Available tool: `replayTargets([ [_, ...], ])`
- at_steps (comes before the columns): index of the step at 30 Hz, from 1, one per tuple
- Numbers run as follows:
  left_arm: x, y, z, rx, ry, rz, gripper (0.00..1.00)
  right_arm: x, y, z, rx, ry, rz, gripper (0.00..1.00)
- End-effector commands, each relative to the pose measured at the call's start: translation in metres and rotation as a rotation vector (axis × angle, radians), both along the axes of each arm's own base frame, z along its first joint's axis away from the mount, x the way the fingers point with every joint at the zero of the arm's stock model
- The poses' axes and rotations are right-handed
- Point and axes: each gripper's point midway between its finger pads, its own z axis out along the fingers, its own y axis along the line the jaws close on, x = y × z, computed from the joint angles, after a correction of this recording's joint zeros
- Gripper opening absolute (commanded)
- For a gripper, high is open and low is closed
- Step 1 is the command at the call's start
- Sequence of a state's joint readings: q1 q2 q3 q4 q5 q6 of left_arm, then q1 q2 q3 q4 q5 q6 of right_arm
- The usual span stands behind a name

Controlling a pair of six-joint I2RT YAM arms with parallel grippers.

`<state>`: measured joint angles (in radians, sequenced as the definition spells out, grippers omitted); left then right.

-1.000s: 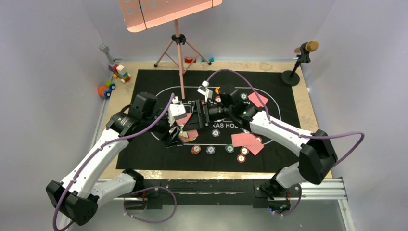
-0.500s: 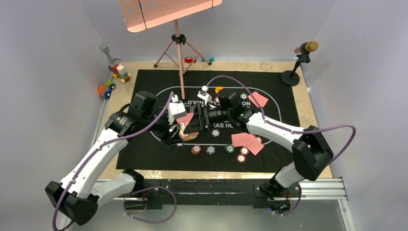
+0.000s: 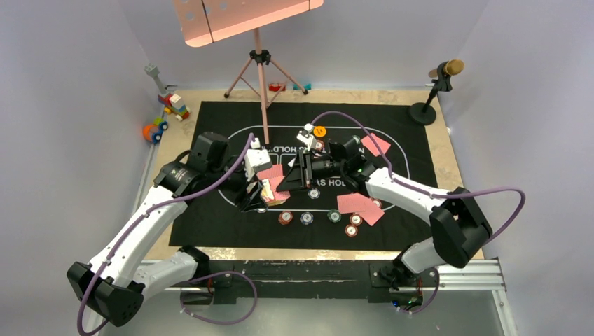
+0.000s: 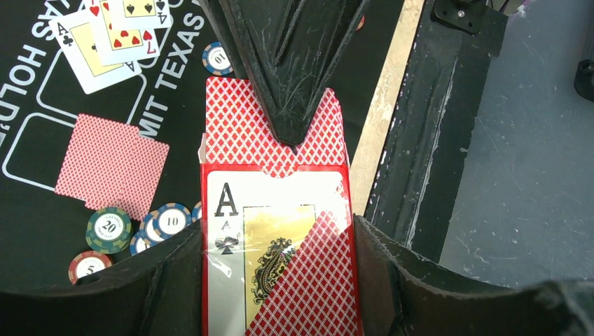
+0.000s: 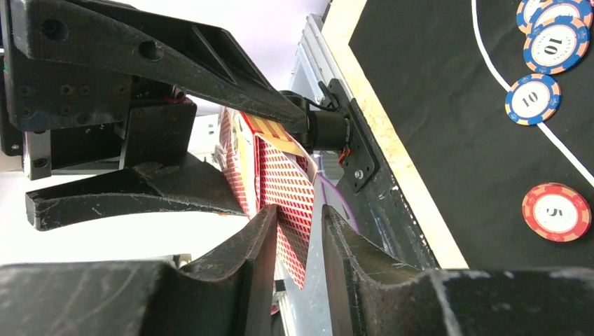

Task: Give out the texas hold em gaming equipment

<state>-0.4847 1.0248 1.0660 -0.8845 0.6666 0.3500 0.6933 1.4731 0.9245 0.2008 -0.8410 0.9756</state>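
My left gripper (image 4: 280,280) is shut on the red card box (image 4: 280,252), held above the black mat (image 3: 210,119) left of centre. A red-backed playing card (image 4: 270,129) sticks out of the box's open end. My right gripper (image 5: 298,213) straddles that card (image 5: 287,189). Its jaws are narrow, with a slit still showing beside the card. Loose chips (image 3: 306,218) lie in a row near the mat's front, others (image 4: 108,227) below the box. Face-down cards (image 3: 357,203) rest at right. An orange button disc (image 3: 320,131) lies farther back.
A pink music stand (image 3: 245,17) rises on a pole (image 3: 263,77) over the mat's back. A microphone (image 3: 441,73) stands at the back right corner. Toy blocks (image 3: 171,105) sit at the back left. The arms' metal rail (image 3: 462,280) borders the near edge.
My right gripper has narrowed its jaws from wide around the protruding card. The left gripper has kept its hold on the box.
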Motion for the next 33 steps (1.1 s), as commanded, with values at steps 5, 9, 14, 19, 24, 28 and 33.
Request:
replayTargets([
  [5,0.002,-0.009,0.029,-0.087,-0.062,-0.025,0.0,0.0,-0.012,0.017,0.034,-0.041,-0.028,0.29],
  [9,0.001,-0.01,0.03,-0.093,-0.063,-0.024,0.0,0.002,-0.019,0.018,0.028,-0.049,-0.044,0.3],
  [14,-0.001,-0.012,0.032,-0.109,-0.042,-0.024,0.0,0.002,-0.014,0.031,0.081,-0.051,-0.039,0.72],
  [19,0.003,-0.012,0.04,-0.107,-0.046,0.001,0.0,-0.009,0.01,0.046,0.154,-0.047,0.027,0.83],
  [24,0.013,-0.012,0.052,-0.116,-0.07,0.052,0.0,-0.016,0.029,0.051,0.192,-0.011,0.071,0.73],
  [28,0.017,-0.012,0.05,-0.11,-0.055,0.067,0.0,-0.017,0.03,0.055,0.214,0.011,0.064,0.54],
  [33,0.013,-0.007,0.04,-0.056,-0.029,0.058,0.11,-0.016,0.027,0.062,0.231,-0.008,0.04,0.27],
])
